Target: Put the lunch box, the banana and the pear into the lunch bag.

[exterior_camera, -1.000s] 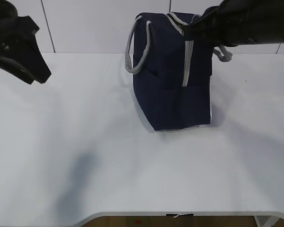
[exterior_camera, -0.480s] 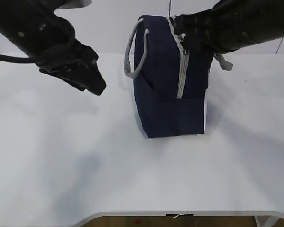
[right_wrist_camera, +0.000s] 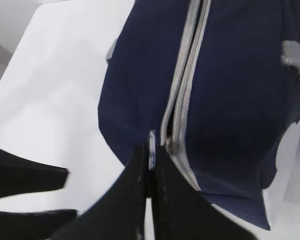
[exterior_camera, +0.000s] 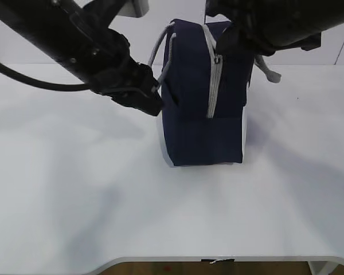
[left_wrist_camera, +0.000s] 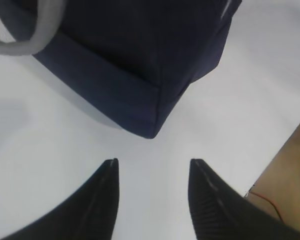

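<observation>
Exterior view: right gripper (exterior_camera: 218, 57) up at the top of the lunch bag (exterior_camera: 200, 114), mostly hidden under its own dark arm, so grip hard to read from this angle. Left gripper (exterior_camera: 152, 103) low at the bag's left flank, just beside the grey handle (exterior_camera: 160, 54). Bag upright on the white table (exterior_camera: 74, 200), zipper (exterior_camera: 212, 86) running down the near face. No lunch box, banana or pear visible anywhere. Probably at the zipper-opening stage, with the bag unbraced so far.

Left wrist view: left fingers (left_wrist_camera: 102, 200) spread apart, holding nothing, pointed at bare table just short of the bag's bottom corner. Risk, as a guess: drifting upward and snagging the handle loop instead of pressing the fabric, or shoving the bag sideways rather than steadying it.

Right wrist view: right fingers (right_wrist_camera: 140, 195) pinched tight together on the zipper pull (right_wrist_camera: 151, 142), a thin metal tab sitting at the grey zipper tape. Slim purchase, so could slip off under a sharp tug. Light, soft bag likely to tilt or slide with the pull if not pinned first. Off-line pull likely to jam the slider in the fabric.
</observation>
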Action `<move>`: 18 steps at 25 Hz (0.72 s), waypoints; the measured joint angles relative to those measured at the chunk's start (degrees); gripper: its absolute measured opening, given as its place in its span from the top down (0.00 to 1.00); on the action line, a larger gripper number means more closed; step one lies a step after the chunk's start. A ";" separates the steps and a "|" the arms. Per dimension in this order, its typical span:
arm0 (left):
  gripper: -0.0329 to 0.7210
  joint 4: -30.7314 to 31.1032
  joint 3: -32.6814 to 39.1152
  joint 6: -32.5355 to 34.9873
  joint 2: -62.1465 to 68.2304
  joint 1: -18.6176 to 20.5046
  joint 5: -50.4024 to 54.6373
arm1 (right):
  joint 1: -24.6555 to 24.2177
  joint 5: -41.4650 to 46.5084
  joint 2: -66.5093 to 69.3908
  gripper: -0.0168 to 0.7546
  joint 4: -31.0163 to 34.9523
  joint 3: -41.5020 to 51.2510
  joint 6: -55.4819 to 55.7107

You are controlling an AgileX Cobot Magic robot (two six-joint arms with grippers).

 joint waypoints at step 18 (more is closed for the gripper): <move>0.51 -6.30 2.77 4.97 2.50 -2.29 -13.53 | 0.00 2.96 0.09 0.97 7.66 -1.35 0.00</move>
